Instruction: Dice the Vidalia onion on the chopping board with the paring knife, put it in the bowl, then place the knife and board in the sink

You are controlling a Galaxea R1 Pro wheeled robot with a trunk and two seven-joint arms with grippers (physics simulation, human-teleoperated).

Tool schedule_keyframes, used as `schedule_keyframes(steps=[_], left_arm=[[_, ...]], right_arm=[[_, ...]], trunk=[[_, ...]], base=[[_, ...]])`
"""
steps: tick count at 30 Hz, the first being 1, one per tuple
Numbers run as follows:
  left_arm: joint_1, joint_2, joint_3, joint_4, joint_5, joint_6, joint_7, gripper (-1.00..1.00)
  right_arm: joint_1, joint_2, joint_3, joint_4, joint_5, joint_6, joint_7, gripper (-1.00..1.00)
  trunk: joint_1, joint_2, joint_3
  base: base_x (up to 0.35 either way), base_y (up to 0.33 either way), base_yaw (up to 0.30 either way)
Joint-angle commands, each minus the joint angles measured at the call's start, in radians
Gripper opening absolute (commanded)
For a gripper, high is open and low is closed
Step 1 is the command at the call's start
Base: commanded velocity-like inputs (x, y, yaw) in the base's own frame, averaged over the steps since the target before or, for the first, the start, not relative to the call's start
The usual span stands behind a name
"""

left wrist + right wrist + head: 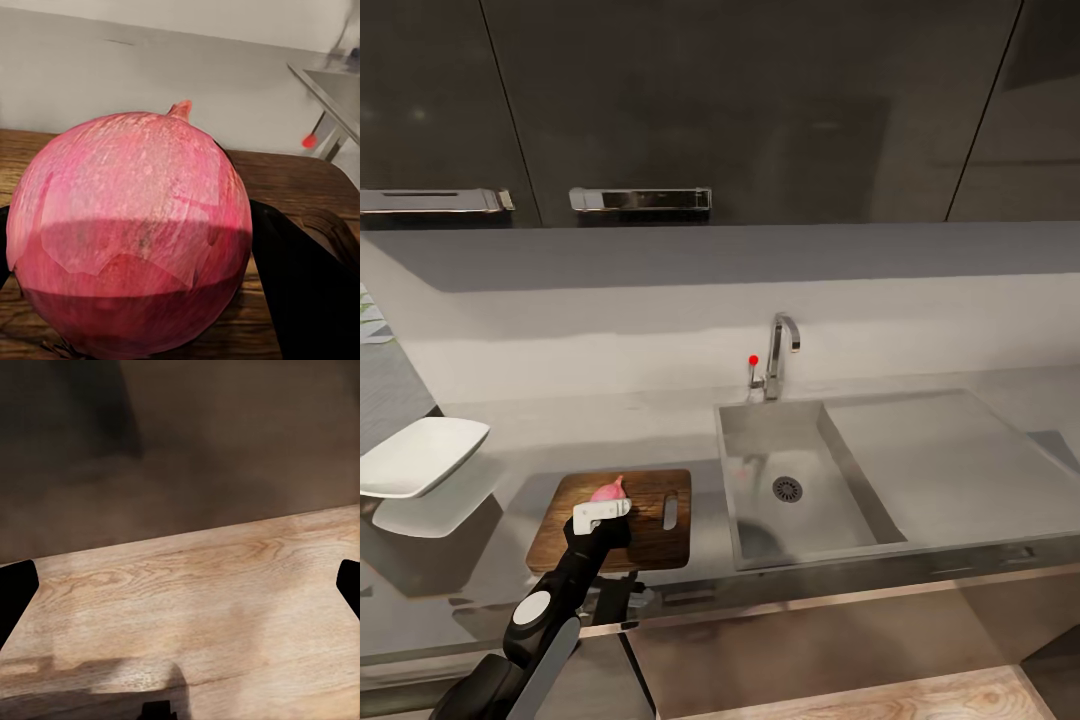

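Location I'm operating in: kitchen. Evidence: steel sink (760, 470) with faucet (778, 352), grey tabletop (960, 450), dark cabinets (760, 110), chopping board (650, 535).
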Motion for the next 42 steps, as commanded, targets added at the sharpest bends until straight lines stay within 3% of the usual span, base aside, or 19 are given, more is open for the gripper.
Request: schedule_keyframes(steps=[1,42], left_arm=[[-0.001,0.001,-0.003,-0.002,0.007,0.003,0.01,-1.0],[-0.001,0.001,-0.004,-0.002,0.007,0.003,0.01,-1.0]], right_arm=[[0.0,0.002,-0.007,-0.002,0.007,-0.002,0.009,1.0],[-0.001,0.002,-0.007,-0.002,0.007,-0.002,0.009,1.0]], trunk=[[0.0,-0.001,-0.001],[0.0,-0.001,-0.001]], base=[[0.0,0.0,0.0],[-0.003,0.017,0.0]])
